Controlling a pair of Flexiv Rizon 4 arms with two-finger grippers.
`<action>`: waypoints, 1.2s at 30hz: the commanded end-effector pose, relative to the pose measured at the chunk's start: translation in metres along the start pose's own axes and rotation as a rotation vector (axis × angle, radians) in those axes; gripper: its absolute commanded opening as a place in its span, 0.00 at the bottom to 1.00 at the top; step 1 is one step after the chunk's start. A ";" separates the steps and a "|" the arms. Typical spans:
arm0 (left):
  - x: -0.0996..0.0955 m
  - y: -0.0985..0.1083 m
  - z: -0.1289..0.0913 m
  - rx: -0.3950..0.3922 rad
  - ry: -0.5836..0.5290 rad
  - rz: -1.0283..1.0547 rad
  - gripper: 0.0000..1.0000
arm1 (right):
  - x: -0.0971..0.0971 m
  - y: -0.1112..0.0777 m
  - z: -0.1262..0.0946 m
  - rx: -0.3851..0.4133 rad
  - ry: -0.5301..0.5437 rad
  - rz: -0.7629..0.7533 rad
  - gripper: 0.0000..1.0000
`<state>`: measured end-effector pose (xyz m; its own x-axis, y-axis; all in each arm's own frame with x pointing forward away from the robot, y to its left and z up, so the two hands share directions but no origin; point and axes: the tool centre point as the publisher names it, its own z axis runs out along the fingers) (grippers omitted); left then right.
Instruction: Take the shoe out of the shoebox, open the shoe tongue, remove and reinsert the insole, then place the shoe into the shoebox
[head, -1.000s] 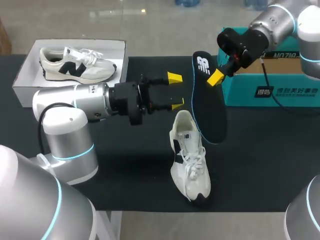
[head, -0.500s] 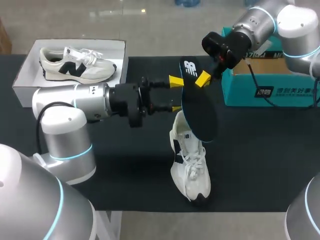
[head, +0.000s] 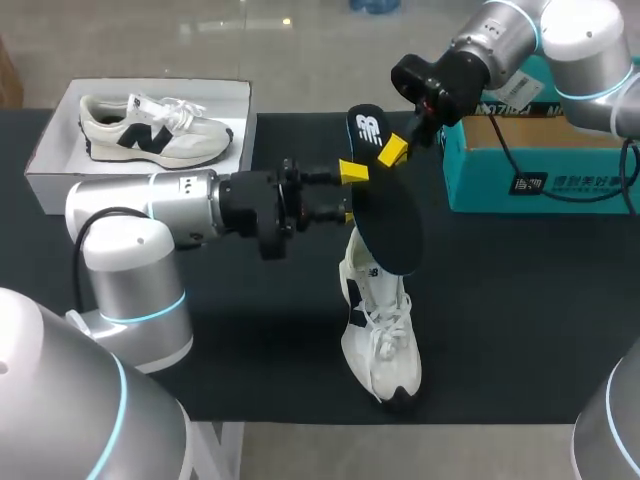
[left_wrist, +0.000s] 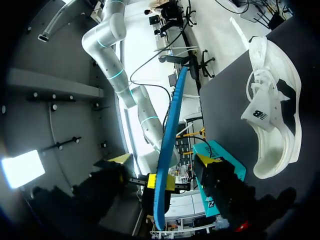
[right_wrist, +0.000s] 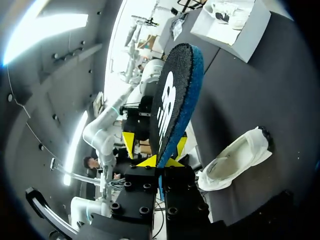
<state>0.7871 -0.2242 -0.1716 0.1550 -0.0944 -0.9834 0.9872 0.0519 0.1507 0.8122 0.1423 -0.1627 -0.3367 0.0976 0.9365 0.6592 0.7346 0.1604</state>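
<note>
Right claw (head: 388, 153) clamped on heel end of insole (head: 385, 215); the insole sticks out nearly level from it. Left claw (head: 350, 192) open, fingers spread either side of insole. Shoe (head: 380, 330) on table (head: 520, 300) below both claws.

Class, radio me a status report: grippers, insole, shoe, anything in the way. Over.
Right gripper shut on insole, held above table. Left gripper open, insole between its fingers, ungripped. Shoe lies on table below, nothing on it.

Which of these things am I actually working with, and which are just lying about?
Job: insole, held by right gripper; white shoe on the table; left gripper, open by the insole; white shoebox.
Lying about: second shoe inside that box; teal box.
</note>
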 end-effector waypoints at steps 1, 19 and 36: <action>0.004 0.002 0.007 -0.002 -0.002 0.009 0.00 | 0.004 0.000 0.002 -0.010 -0.008 -0.002 0.00; 0.008 0.005 0.003 0.012 0.003 0.004 0.00 | 0.005 0.001 0.009 -0.029 -0.005 -0.007 0.00; 0.025 0.010 -0.007 0.056 0.046 -0.051 0.00 | 0.053 -0.054 -0.002 -0.110 -0.367 -0.091 1.00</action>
<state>0.7952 -0.2177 -0.1923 0.1047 -0.0522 -0.9931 0.9945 0.0088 0.1044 0.7868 0.1193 -0.1447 -0.5074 0.1516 0.8483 0.6473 0.7169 0.2591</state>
